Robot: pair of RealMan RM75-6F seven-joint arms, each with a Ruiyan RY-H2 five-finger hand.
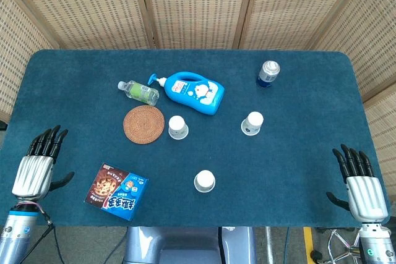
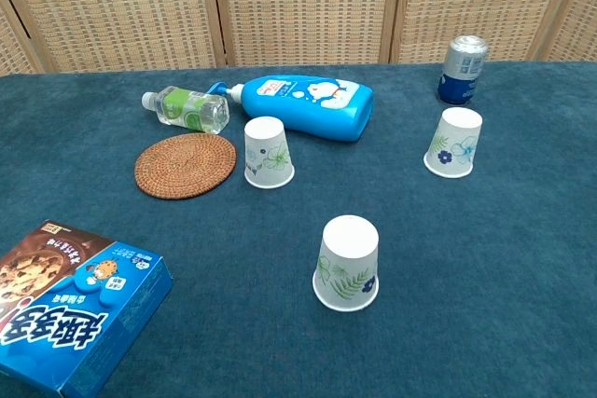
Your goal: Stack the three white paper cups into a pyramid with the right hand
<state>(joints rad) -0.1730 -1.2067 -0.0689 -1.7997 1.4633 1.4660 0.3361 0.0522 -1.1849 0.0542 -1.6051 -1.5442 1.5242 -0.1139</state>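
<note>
Three white paper cups stand upside down and apart on the blue table. One cup (image 1: 178,127) (image 2: 268,152) is beside the woven coaster. Another cup (image 1: 252,123) (image 2: 454,142) stands to the right, below the can. The nearest cup (image 1: 205,181) (image 2: 347,263) sits toward the front middle. My right hand (image 1: 361,183) hovers above the table's front right corner, fingers spread, holding nothing, far from all cups. My left hand (image 1: 38,165) hovers above the front left edge, also empty with fingers apart. Neither hand shows in the chest view.
A blue lotion bottle (image 1: 193,92) and a small clear bottle (image 1: 138,92) lie at the back left of centre. A round woven coaster (image 1: 143,124) sits below them. A drink can (image 1: 268,73) stands at the back right. A blue cookie box (image 1: 116,191) lies front left.
</note>
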